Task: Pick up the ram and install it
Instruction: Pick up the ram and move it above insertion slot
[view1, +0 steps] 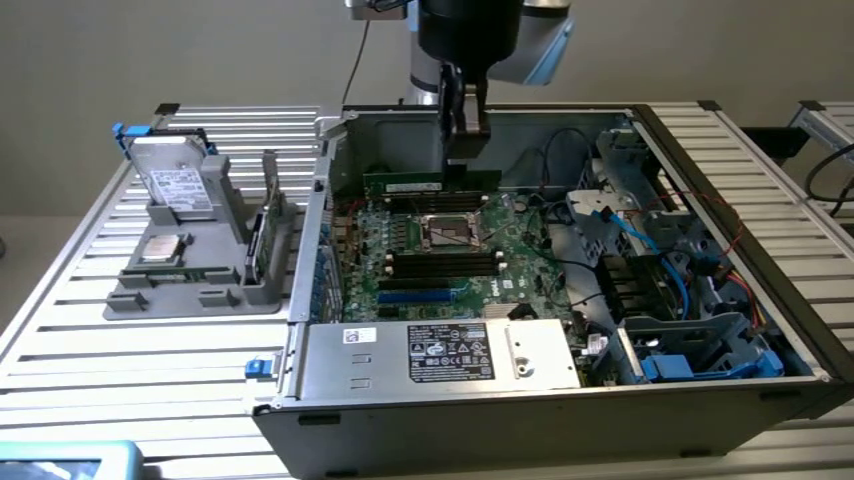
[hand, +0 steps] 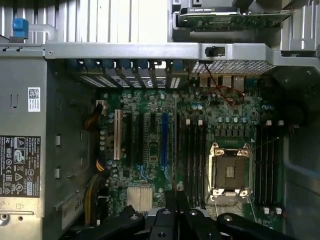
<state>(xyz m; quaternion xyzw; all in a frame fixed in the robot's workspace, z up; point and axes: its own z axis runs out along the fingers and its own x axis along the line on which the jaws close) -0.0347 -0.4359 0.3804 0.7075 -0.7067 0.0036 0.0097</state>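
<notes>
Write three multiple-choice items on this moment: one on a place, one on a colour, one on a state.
1. Where is the ram that the gripper holds?
A) in the gray tray
B) over the motherboard inside the case
C) on the table outside the case

2. What colour is that ram?
A) green
B) red
C) white

3. How is the gripper?
A) open
B) shut on the hard drive
C) shut on the ram

Answers:
1 B, the ram hangs between the case's walls, above the motherboard.
2 A, its long face is green.
3 C, the gripper pinches the ram's top edge.
</notes>
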